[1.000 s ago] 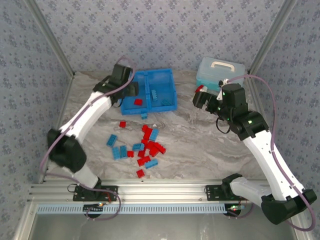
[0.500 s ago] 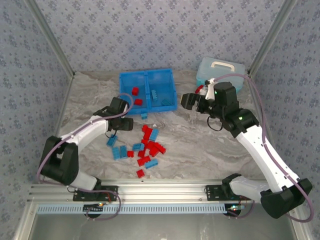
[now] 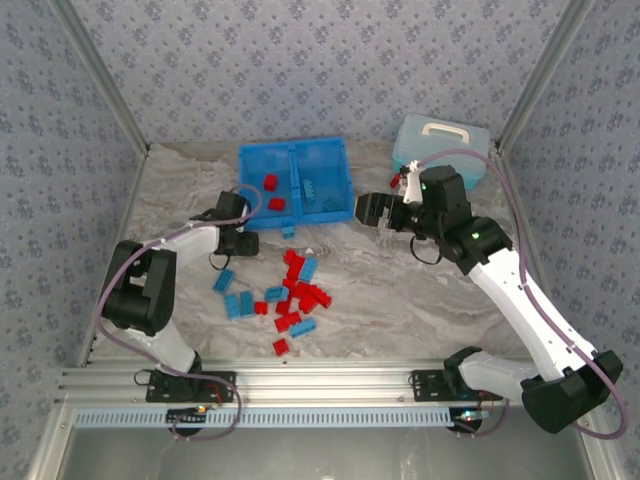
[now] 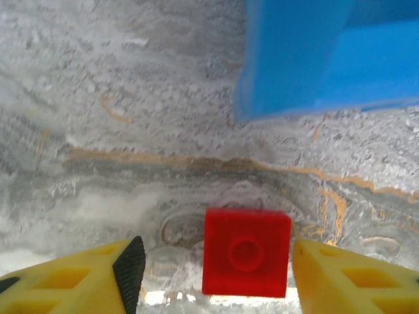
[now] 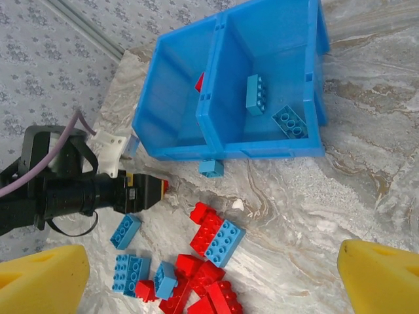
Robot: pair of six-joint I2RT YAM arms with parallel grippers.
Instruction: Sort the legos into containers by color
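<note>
The left gripper (image 4: 215, 263) stands partly open, one finger on either side of a red brick (image 4: 246, 252) near the tray (image 4: 294, 59), not clamping it. The right gripper (image 3: 366, 211) gapes wide and empty beside the tray.

The desk (image 3: 420, 300) lies bare and wide to the right of the pile of legos (image 3: 290, 290), with plenty of room there for a gripper to pass. The left gripper (image 3: 248, 240) is hemmed in low down: the corner wall of the blue tray (image 4: 294, 59) rises just ahead, and a red brick (image 4: 246, 252) sits between its parted fingers, with a gap on the left side. The right gripper (image 3: 363, 210), jaws spread wide, is near the tray's right front corner, with the pale blue case (image 3: 440, 150) close behind it and a loose blue brick (image 3: 288, 232) lying by the tray's front wall.
</note>
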